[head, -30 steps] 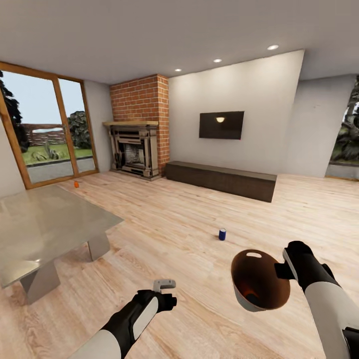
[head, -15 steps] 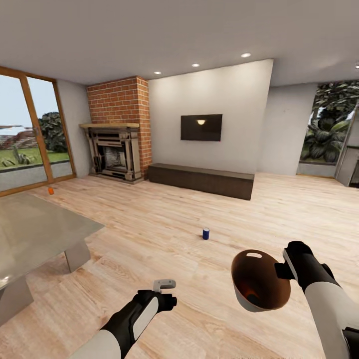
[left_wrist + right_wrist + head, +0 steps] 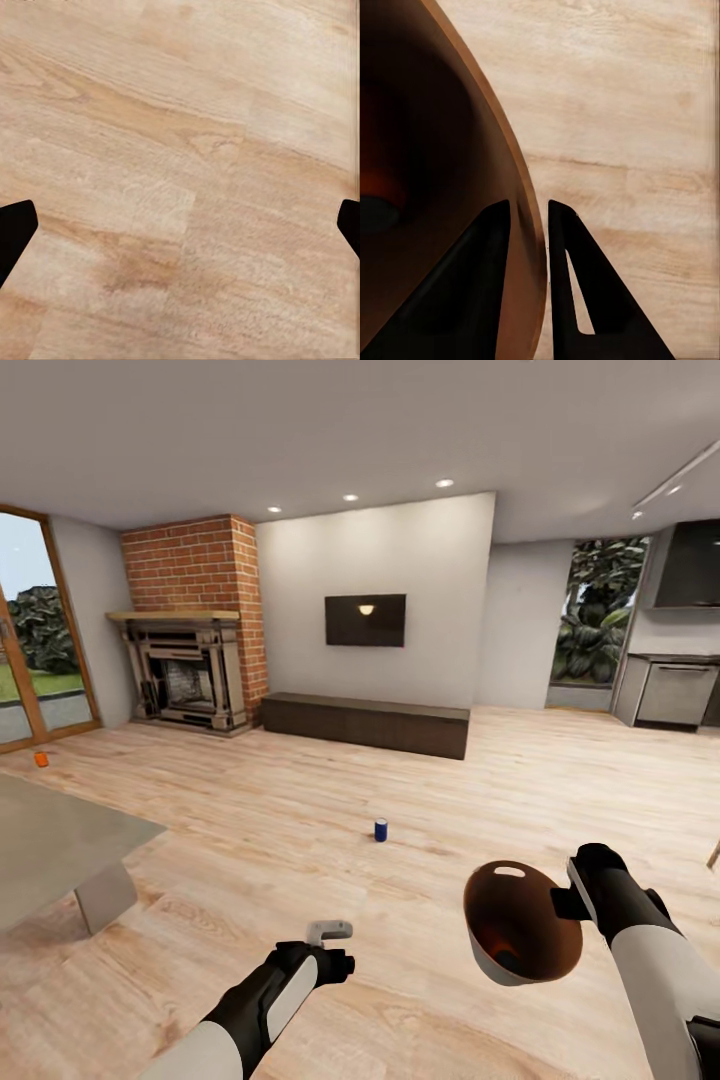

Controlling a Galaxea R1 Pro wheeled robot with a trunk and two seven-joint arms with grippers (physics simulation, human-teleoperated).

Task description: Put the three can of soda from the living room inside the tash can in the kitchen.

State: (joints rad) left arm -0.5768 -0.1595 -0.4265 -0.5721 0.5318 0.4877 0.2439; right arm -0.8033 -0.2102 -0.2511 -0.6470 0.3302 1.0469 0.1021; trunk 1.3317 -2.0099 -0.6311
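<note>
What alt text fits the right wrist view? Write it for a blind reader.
The right tool is clamped on the rim of the trash can, one finger inside its tan wall and one outside. Deep in the shaded interior an orange-red shape shows dimly. Pale wood floor lies beyond.

Floor: I see pale wood planks (image 3: 300, 800).
Walls: white, with a brick fireplace (image 3: 188, 622), a dark TV (image 3: 365, 620) and a low bench (image 3: 365, 722).
Light: recessed ceiling spots (image 3: 443, 483).
Windows: greenery outside (image 3: 592, 610).
</note>
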